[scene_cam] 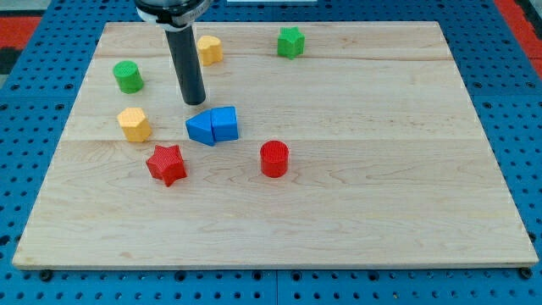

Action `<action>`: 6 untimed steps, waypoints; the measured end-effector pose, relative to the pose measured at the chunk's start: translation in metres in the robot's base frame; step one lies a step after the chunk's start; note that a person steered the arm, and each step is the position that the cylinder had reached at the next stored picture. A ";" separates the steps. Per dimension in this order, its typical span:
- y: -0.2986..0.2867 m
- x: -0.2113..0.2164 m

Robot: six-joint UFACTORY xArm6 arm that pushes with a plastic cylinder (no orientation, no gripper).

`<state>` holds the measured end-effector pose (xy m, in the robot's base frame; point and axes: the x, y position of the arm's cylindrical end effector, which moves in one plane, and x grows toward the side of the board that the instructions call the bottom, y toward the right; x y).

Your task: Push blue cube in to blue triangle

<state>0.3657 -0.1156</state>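
Note:
The blue cube (224,124) and the blue triangle (201,129) sit side by side and touching, left of the board's middle; the triangle is on the view's left, the cube on the right. My tip (196,102) stands just above them toward the view's top, a small gap away from the triangle's upper edge. The dark rod rises from there to the view's top edge.
A red star (166,163) and a yellow block (134,124) lie left of the blue pair. A red cylinder (274,158) lies lower right. A green cylinder (129,76), a yellow block (209,49) and a green star (290,41) lie toward the top of the wooden board (381,152).

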 end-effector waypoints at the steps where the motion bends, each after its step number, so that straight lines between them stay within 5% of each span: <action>1: -0.005 0.025; 6: -0.010 0.067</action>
